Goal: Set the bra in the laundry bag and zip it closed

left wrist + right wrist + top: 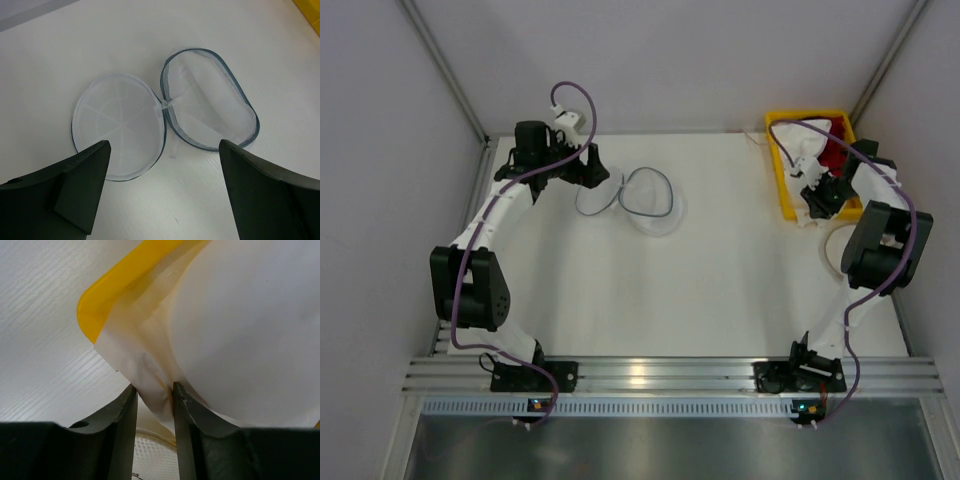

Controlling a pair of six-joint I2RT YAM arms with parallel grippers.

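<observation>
Both arms are bolted at the near edge of the table [720, 290] and reach away from it. Partway back along the right edge, a round white mesh pouch with a cream rim lies partly hidden under the right arm. Toward the far edge, left of centre, the laundry bag [210, 107] lies unzipped and spread on the table, its flat lid half beside its deeper half, and nothing is visible inside it. The left fingers [80, 185] hover spread wide above the bag, holding nothing. At the far right corner stands a yellow bin [100, 295] holding the bra [240, 340] and a red garment [835, 155]. The right fingers [120, 435] are pinched on a fold of the bra's white fabric at the bin's rim, and the padded cup bulges above them. The task appears to be at its first step, with the bra grasped but not yet out of the bin. Carrying it across, putting it in the bag, folding the lid over and zipping up all remain.
</observation>
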